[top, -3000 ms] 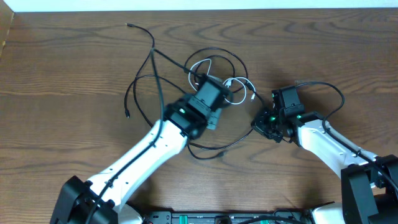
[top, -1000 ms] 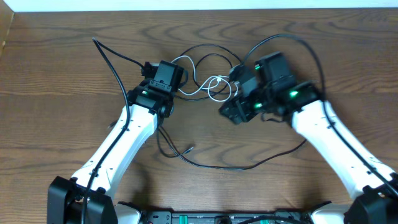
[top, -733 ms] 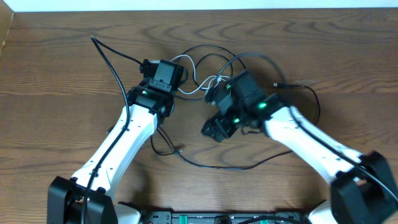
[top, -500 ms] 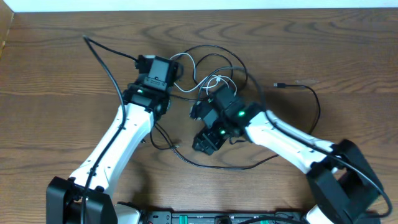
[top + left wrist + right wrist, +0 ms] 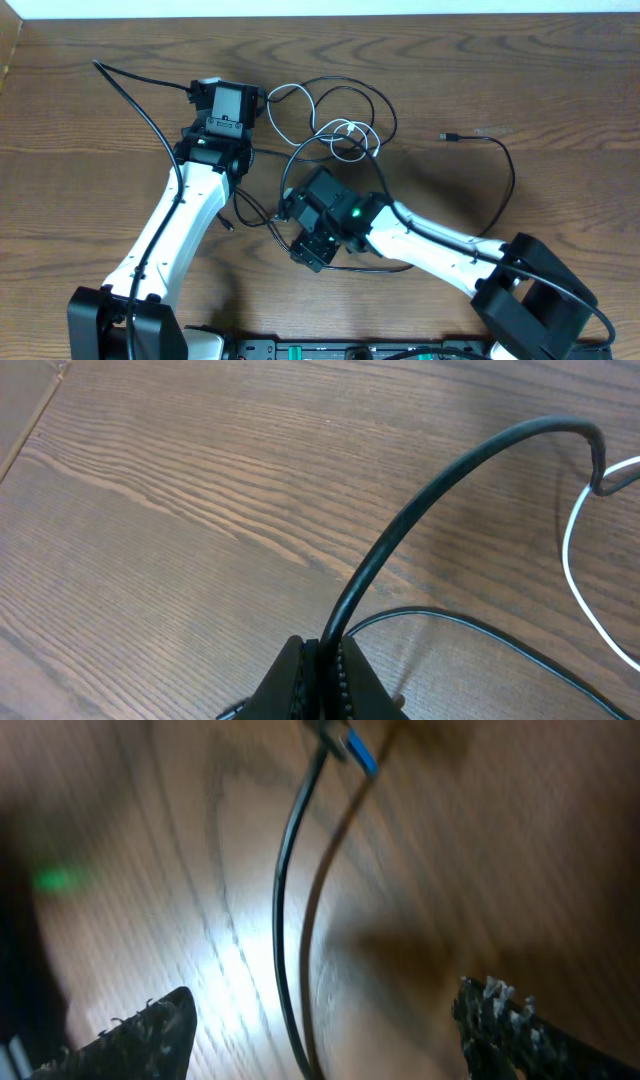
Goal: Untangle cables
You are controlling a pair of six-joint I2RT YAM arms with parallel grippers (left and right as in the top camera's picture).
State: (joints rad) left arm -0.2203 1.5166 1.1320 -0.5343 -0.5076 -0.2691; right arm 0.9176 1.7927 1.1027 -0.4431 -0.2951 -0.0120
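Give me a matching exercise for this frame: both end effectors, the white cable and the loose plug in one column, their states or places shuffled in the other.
Column one
1. left end effector
2. right end effector
3. white cable
4. loose black plug

Column two
A. open
B. lying alone, farthest right of the four in the overhead view
C. shut on a black cable
D. coiled in small loops

Pairs: 1-C, 2-A, 3-D, 4-B
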